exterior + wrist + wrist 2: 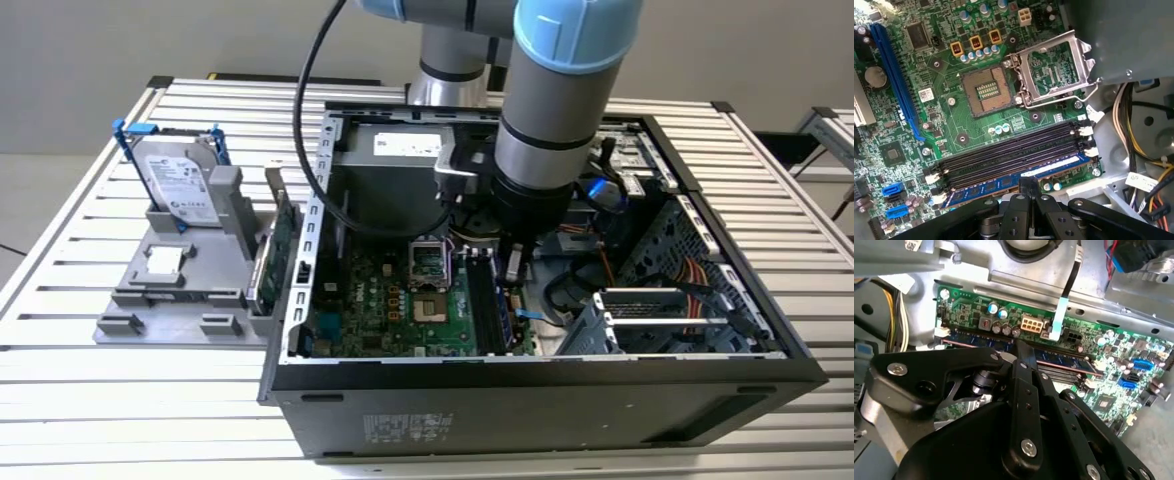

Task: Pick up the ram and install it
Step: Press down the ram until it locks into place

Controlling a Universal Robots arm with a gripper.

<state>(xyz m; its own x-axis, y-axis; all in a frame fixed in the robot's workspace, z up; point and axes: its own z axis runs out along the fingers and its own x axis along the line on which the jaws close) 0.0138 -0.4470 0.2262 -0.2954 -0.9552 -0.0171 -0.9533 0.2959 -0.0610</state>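
Open case, ram in slot

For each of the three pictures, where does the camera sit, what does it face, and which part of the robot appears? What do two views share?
Exterior view: off the arm, high, looking down into the open computer case; the arm reaches inside.
First wrist view: on the arm, facing the motherboard; the tool sits on the ram.
Second wrist view: on the arm, facing the ram from its other side, behind the tool.
Both wrist views share the ram, tool and motherboard.
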